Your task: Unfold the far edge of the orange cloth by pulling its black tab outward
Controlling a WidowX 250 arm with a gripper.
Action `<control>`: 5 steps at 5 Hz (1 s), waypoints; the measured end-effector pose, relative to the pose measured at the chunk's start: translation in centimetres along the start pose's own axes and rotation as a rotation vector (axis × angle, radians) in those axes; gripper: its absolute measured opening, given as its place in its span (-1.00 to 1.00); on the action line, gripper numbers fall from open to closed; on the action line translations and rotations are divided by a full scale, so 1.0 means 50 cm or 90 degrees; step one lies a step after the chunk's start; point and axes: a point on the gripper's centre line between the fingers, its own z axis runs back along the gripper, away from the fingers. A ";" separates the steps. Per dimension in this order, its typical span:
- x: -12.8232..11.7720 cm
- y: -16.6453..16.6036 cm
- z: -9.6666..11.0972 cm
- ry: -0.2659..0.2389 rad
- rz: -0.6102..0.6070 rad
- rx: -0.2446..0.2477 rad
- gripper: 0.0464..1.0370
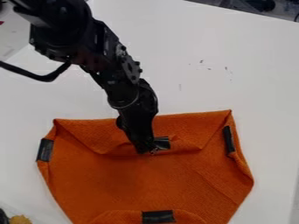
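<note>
Now, a white table (257,70) spreads under everything, and across its lower half lies the big orange cloth (158,179), its upper edge folded inward in a loose flap and its lower end running off the bottom of the view. Over it comes the black arm (102,48), slanting down from the upper left, and at its end the gripper (147,152) is right down at the cloth, at the lower edge of that folded flap, near the middle. Spread or pressed together? From this angle, can't tell, nor whether it has a pinch of fabric! A black cable (43,78) loops out from the arm to the left edge of the view. Dark patches next: one at the cloth's left edge (45,150), one near the right edge (229,139), one at the bottom (158,216), and one just beside the gripper (162,143), partly hidden by it. Down in the lower left corner sits a fuzzy yellow-brown thing (20,219), and smallest of all, dark specks (226,68) dot the tabletop above the cloth.
</note>
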 end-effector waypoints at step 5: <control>0.110 0.181 0.100 0.024 -0.120 0.096 -0.98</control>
